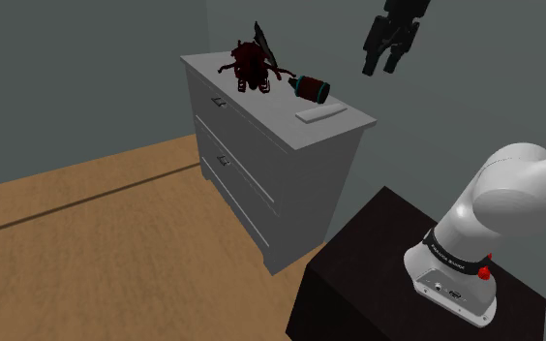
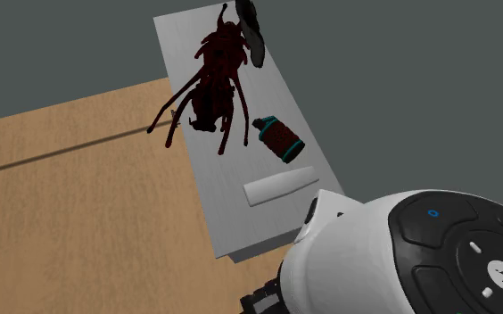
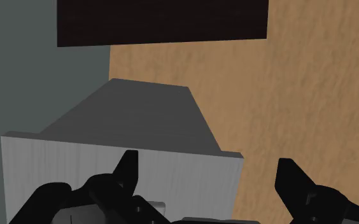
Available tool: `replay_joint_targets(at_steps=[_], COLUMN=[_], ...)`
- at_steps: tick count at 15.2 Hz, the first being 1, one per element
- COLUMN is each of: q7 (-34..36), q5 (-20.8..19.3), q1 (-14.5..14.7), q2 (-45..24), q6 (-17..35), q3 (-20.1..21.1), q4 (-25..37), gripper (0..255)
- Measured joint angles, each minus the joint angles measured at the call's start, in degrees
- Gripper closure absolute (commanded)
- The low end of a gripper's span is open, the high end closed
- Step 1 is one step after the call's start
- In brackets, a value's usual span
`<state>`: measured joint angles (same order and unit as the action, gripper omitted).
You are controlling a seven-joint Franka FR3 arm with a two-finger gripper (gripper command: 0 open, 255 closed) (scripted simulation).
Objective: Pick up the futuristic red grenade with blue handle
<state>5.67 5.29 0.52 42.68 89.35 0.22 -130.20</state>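
The grenade (image 1: 312, 89) is a dark red cylinder with teal bands, lying on its side near the right end of the grey dresser top (image 1: 261, 111). From above, the grenade (image 2: 279, 140) has a dark cap pointing toward the far end of the dresser (image 2: 232, 218). My black gripper (image 1: 381, 68) hangs open in the air, above and to the shoulder view's right of the grenade, well apart from it. In the wrist view the gripper (image 3: 208, 181) has its fingers (image 3: 127, 168) spread wide, with nothing between them, over the edge of the dresser top (image 3: 108, 168).
A dark red spider-like creature (image 1: 250, 66) stands on the dresser behind the grenade, with a dark blade-shaped thing (image 1: 264, 41) beside it. A flat white bar (image 1: 319, 113) lies near the dresser's front corner. My dark stand (image 1: 378, 262) sits close to the dresser, on a wooden floor (image 1: 87, 213).
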Motion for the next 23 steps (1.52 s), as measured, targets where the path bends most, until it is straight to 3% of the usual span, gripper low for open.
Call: replay_joint_targets(at_steps=[3, 10, 17, 23], q7=[-1.23, -6.41, -9.38, -8.68], q5=[-1.45, -9.58, -19.22, -29.48], q1=[-0.11, -1.19, -3.57, -6.52], q2=[-1.06, -7.48, -16.76, -27.49], q6=[2.73, 17.18, 32.74, 44.92], q3=[0.14, 0.81, 1.12, 1.87], q4=[-1.03, -4.44, -5.04, -1.37], gripper=[0, 0, 0, 0])
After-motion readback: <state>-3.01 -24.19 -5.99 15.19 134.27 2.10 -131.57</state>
